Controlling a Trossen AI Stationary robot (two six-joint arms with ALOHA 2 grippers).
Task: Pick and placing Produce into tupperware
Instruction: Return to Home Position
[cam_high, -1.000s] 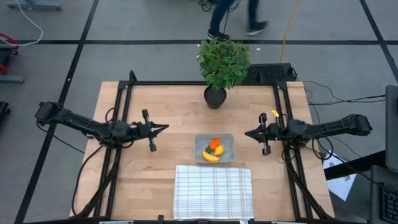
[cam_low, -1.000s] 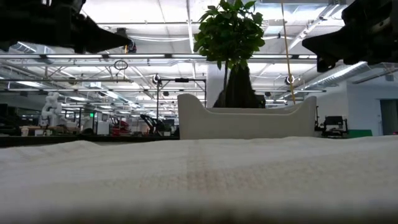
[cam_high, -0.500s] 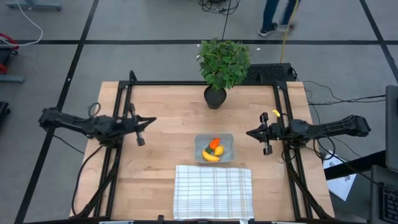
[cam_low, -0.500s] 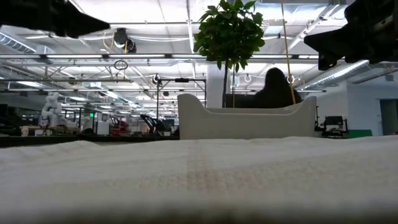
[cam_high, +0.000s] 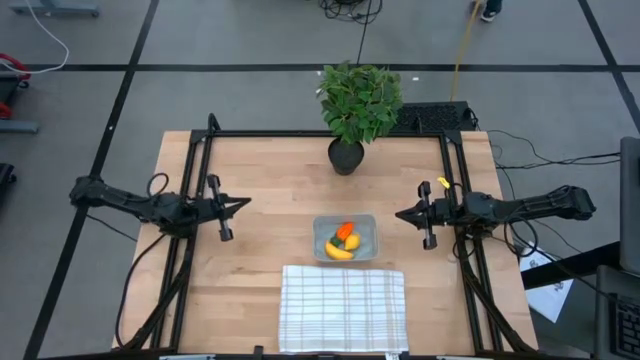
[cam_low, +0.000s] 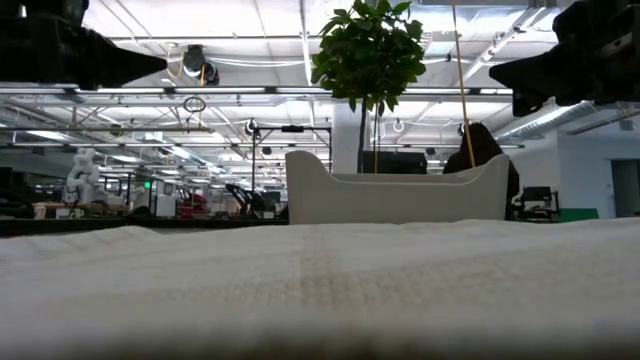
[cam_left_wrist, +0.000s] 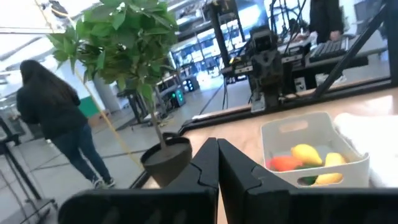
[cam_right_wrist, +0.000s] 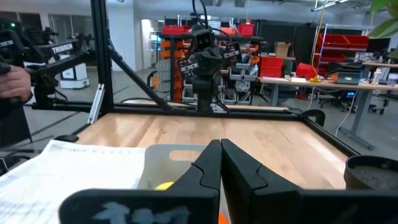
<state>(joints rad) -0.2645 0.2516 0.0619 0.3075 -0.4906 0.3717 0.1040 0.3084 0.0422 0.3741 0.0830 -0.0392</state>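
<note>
The tupperware (cam_high: 345, 237) stands on the table's middle, just beyond the checked cloth. Inside lie the orange carrot (cam_high: 345, 229), the curved banana (cam_high: 339, 252) and the small round yellow fruit (cam_high: 352, 242); the left wrist view shows them too, with the carrot (cam_left_wrist: 285, 163) and the yellow fruit (cam_left_wrist: 305, 152). My left gripper (cam_high: 244, 203) hovers shut to the left of the container, holding nothing. My right gripper (cam_high: 400, 214) hovers shut to its right, holding nothing. In the low view the tupperware (cam_low: 395, 195) stands behind the cloth.
A leafy plant in a black pot (cam_high: 346, 155) stands at the table's far edge, beyond the container. The white checked cloth (cam_high: 343, 308) lies at the near edge. A black frame (cam_high: 200, 170) runs along both sides. A person (cam_left_wrist: 53, 118) walks in the room beyond.
My left arm has drawn back toward the table's left edge, away from the container, its gripper staying shut. The right arm has kept still. A person beyond the far edge has walked toward the right.
</note>
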